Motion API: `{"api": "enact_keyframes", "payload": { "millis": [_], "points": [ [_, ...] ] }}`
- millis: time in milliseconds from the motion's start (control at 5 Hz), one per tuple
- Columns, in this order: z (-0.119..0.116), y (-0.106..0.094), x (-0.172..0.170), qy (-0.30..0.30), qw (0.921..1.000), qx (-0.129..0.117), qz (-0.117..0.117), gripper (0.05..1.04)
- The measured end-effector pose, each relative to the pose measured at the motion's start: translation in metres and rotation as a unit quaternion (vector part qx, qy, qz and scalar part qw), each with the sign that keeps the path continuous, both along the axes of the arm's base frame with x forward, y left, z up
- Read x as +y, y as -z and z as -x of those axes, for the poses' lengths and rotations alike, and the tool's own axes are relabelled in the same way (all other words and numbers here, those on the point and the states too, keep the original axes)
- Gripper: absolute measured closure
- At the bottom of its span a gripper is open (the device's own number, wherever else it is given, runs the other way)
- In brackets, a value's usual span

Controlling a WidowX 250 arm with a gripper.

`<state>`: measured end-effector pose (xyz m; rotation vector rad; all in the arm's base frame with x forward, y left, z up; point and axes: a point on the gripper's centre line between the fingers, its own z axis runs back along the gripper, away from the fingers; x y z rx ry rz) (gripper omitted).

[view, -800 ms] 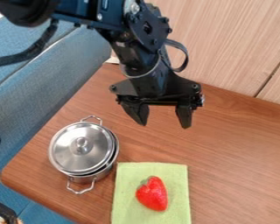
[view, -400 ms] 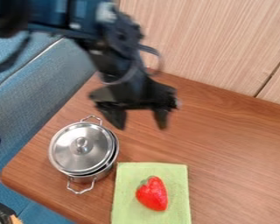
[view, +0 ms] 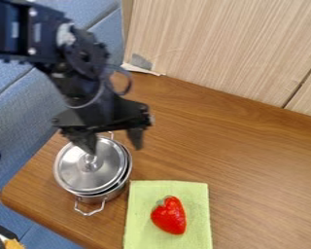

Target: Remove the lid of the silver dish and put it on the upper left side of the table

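Reader: What changes across this sequence?

Annotator: The hand (view: 112, 147) shifts from above the middle of the table (view: 229, 151) leftward to the far side of the silver dish (view: 101, 198); the lid (view: 83, 180) keeps its place on the dish, its knob (view: 90, 163) upward.

Reader: And the meaning for the task?

Annotator: The approach appears nearly complete, the removal not begun; the next move probably calls for centring on the knob, lowering and closing; an off-centre grip might tilt the lid or drag the dish.

Reader: The pose?

Annotator: The arm (view: 87, 82) enters from the upper left; the hand hangs downward, its two fingers apart with nothing between them; one finger overlaps the lid near the knob, the other lies to the right; the remaining height cannot be told.

Reader: The other objects?

Annotator: A strawberry (view: 169, 216) rests on a green cloth (view: 197, 204), just right of the dish; both seem clear of the lid's likely path to the table's upper left.
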<state>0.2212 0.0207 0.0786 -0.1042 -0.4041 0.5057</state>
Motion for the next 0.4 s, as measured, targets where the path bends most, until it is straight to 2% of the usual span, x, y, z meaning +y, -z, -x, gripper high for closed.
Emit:
{"api": "enact_keyframes", "payload": {
  "millis": [200,400],
  "points": [
    [0.009,0.019,0.017,-0.039,0.9961,0.061,-0.051,0.083],
    [0.011,0.022,0.027,-0.072,0.9901,0.071,-0.098,0.084]
  ]
}}
